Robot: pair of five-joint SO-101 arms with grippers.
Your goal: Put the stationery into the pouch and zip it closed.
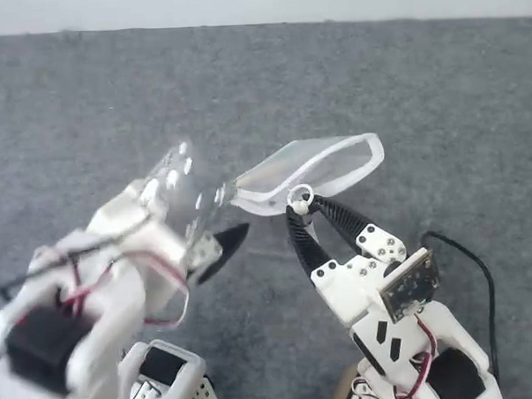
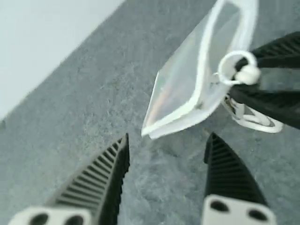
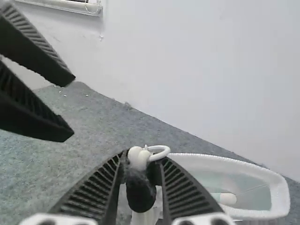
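Right tool (image 1: 302, 207) pressed together on the zip pull (image 3: 137, 157), with the white bead and ring poking out above the tips. Left tool (image 2: 168, 140) spread wide, gripping nothing; one corner of the pouch (image 2: 185, 82) sits just beyond its tips, apart from them. Pouch is clear with a white rim, held by that pull between the two arms, mouth gaping open. Can't tell if its far end rests on the table (image 1: 402, 79). Small white stick-shaped item (image 3: 220, 198) lies inside, kind unclear. Table is covered in grey felt-like cloth. Pale wall (image 3: 211, 70) behind.
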